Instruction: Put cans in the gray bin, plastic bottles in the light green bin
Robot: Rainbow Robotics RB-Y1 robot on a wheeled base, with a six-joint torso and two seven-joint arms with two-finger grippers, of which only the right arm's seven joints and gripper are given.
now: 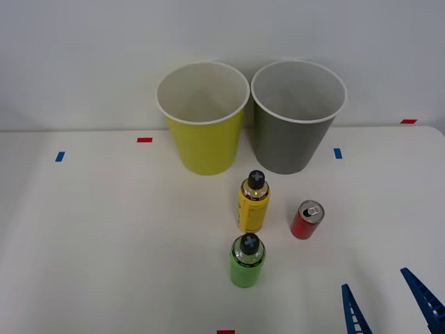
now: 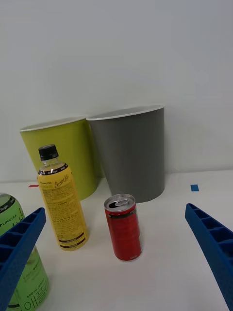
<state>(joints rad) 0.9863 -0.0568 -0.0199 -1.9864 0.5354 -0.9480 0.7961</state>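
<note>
My tool (image 2: 116, 262), fingers spread and empty, faces the upright red can (image 2: 123, 227) dead ahead; I should advance squarely, gripping mid-body, clear of the yellow bottle (image 2: 62, 204) alongside.

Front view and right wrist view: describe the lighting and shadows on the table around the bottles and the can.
Front view: even, soft light; the yellow bottle, green bottle and red can cast only faint shadows on the white table, with no strong glare. Right wrist view: equally diffuse; a soft highlight on the can's silver top, and a pale shadow at the gray bin base.
</note>
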